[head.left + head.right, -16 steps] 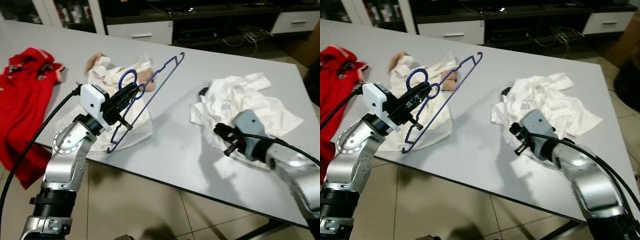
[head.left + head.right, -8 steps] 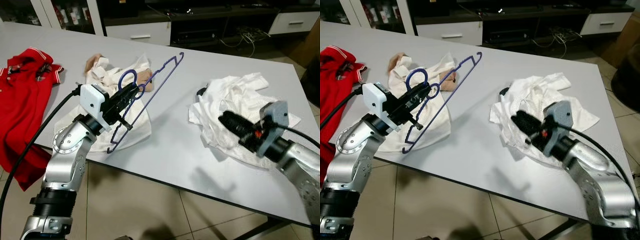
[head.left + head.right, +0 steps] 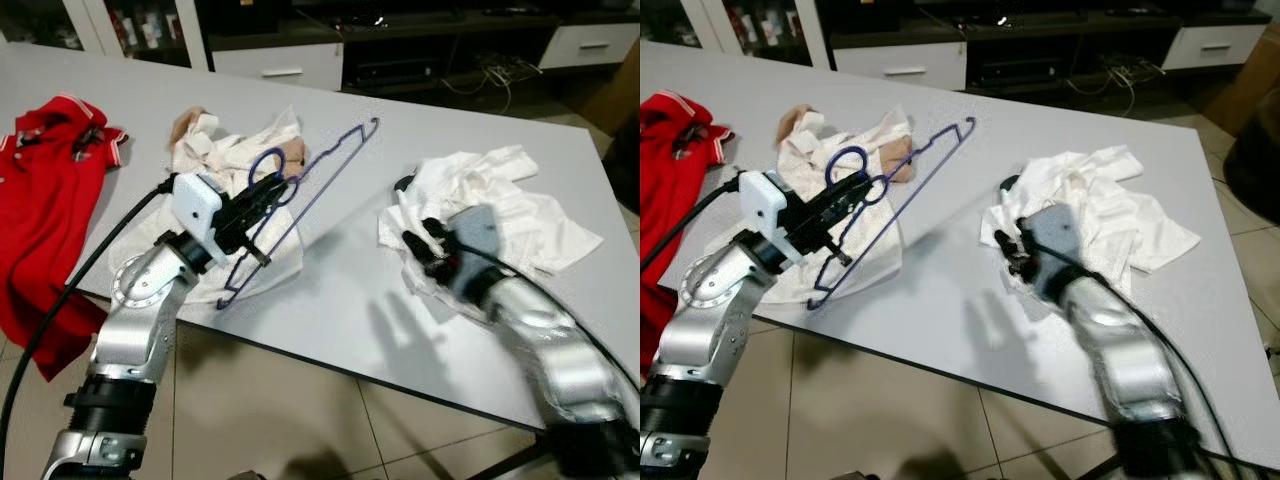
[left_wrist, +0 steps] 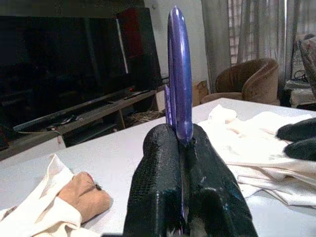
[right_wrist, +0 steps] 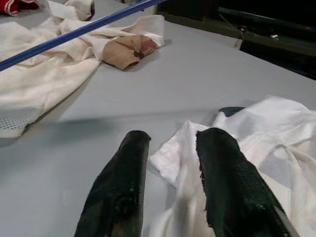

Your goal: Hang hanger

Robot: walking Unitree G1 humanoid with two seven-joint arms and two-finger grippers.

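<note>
L fingers (image 4: 163, 177): pressed together on the thin blue wire of the hanger, pinching it tight.
L gripper (image 3: 262, 196): was up above the table's near-left part, w/ its white wrist box just behind it.
Hanger (image 3: 318, 185): blue, thin, held up in the air & tilted. Hook loop sat by the L gripper; the long bar ran up and away toward the far side of the table. Low end hung over the cream cloth. Not on any rail or rod.
R fingers (image 5: 224, 182): spread apart, nothing between them. One finger was over the white shirt's edge, the other over bare table.
R gripper (image 5: 170, 148): raised in the air, at the near-left edge of the white shirt. It didn't touch the cloth.
White shirt (image 3: 510, 205): crumpled in a heap on the right part of the table.
Cream cloth (image 3: 855, 145): bunched on the left part of the table, under & behind the hanger, w/ a tan bit in it.
Red shirt (image 3: 50, 200): on the far-left part of the table, hanging off the near edge.
Table (image 3: 330, 290): grey, flat top.
Behind the table: dark TV stand (image 3: 440, 45) w/ white drawers.
Floor (image 3: 300, 420): pale tiles.
</note>
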